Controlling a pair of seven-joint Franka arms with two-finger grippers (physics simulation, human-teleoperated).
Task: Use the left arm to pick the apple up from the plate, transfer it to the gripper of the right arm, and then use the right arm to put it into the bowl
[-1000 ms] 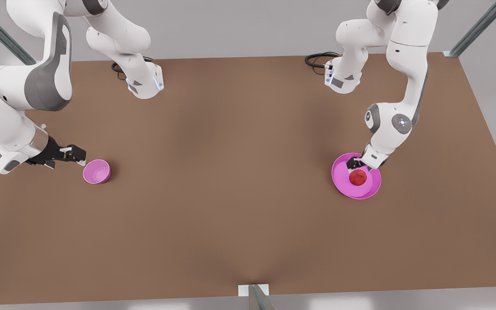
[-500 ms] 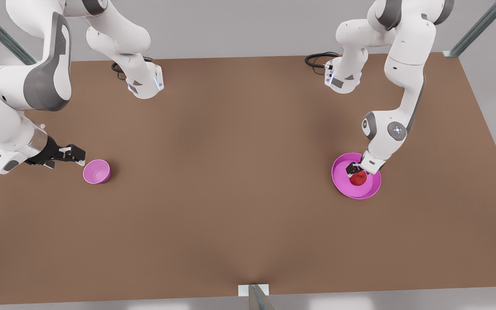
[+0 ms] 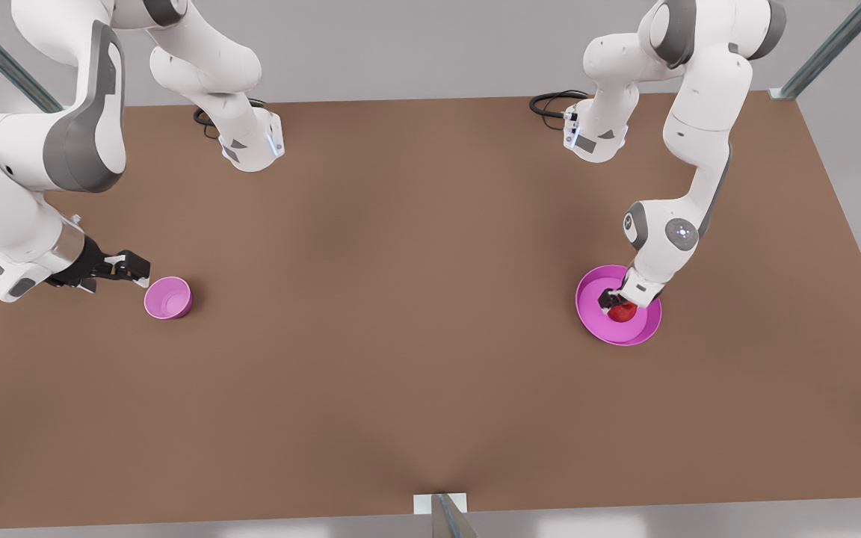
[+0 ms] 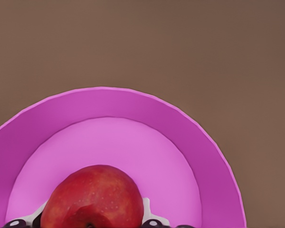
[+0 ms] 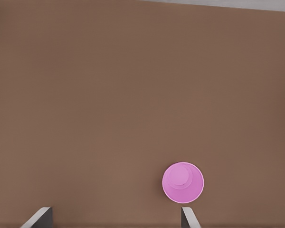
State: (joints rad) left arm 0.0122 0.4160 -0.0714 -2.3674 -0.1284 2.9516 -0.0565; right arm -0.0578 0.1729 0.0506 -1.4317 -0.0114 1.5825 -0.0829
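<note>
Worktop (image 3: 415, 314): flat, matte brown, no grain or seams visible.

Plate (image 3: 596, 317): wide, shallow, round, bright magenta, smooth with a low raised rim; sits on the worktop toward the front view's right. The inner floor reads paler than the sloping wall in the left wrist view.

Apple (image 3: 622, 312): small, round, glossy red, faintly speckled skin, a lighter orange-red flush on one flank seen in the left wrist view (image 4: 91, 197). It rests on the plate's floor, roughly at the middle.

Left gripper (image 3: 617, 302): black, at the end of a plain white wrist, lowered into the plate right over the apple. Its fingers (image 4: 154, 221) stand spread, one on each side of the fruit, close against it; I cannot tell whether they are touching the skin.

Bowl (image 3: 168, 297): small, deep, cup-like, pink-purple, smooth walls, standing upright on the worktop at the front view's left, well apart from the plate.

Right gripper (image 3: 131, 270): black with pale tips, behind a silver cuff, waiting just beside the bowl. Fingers (image 5: 190, 217) spread apart, nothing between them.

Black cables (image 3: 554, 101) coil by the arm bases at the worktop's far edge.
</note>
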